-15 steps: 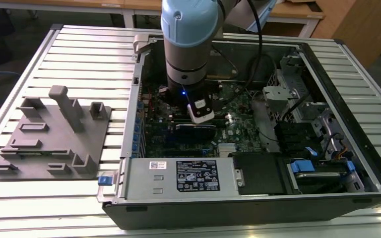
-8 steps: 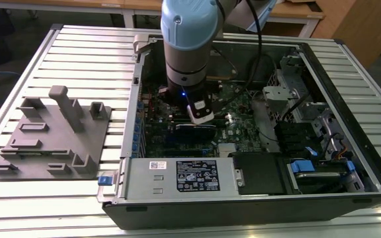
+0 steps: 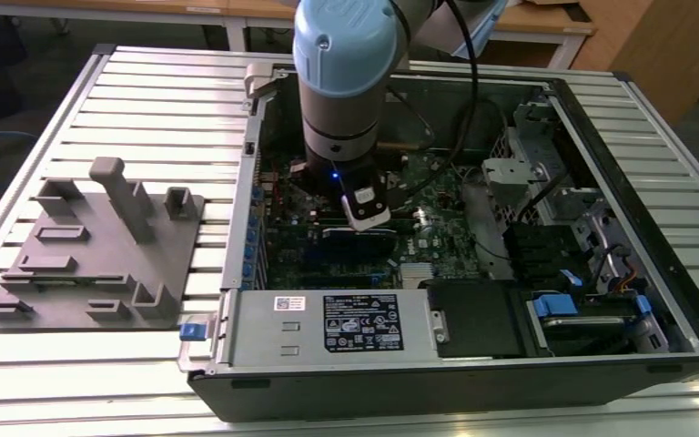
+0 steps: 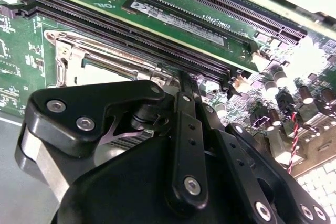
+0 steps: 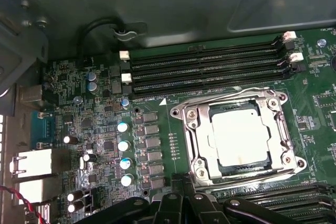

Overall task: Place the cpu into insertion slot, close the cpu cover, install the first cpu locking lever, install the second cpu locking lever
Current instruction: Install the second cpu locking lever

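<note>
One cpu [image 5: 243, 139] sits under its cpu cover [image 5: 202, 142].

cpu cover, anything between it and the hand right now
Nothing visible does. In the first wrist view the cpu cover lies flat over the cpu in its socket, with only open board between it and the hand at the picture's edge.

gripper [image 4: 181, 85]: fingertips blocked by its own black body, jaw state unclear | cpu cover [image 4: 71, 56]: 5 o'clock part behind gripper | insertion slot [image 5: 239, 135]: pin field hidden under cpu [image 5: 241, 137]
</note>
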`<act>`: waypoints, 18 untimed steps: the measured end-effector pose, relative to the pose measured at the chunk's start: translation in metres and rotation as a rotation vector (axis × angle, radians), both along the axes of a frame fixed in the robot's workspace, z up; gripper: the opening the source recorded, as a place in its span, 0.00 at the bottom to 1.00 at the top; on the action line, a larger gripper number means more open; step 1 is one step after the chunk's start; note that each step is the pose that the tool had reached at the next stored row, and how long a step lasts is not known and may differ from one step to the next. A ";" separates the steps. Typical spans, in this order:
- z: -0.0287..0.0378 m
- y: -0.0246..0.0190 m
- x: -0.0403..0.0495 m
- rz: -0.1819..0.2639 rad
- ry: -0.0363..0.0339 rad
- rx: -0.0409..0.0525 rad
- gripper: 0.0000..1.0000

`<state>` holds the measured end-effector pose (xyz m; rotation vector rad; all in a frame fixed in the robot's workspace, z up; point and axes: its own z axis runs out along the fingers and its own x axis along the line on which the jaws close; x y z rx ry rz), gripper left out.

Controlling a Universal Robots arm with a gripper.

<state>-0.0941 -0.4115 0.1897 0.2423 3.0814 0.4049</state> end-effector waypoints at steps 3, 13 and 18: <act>-0.0001 0.0000 0.0000 0.000 0.0000 -0.0005 0.10; -0.0013 0.0000 -0.0001 0.000 0.0000 -0.0103 0.10; -0.0014 -0.0003 0.0000 0.000 -0.0001 -0.0149 0.10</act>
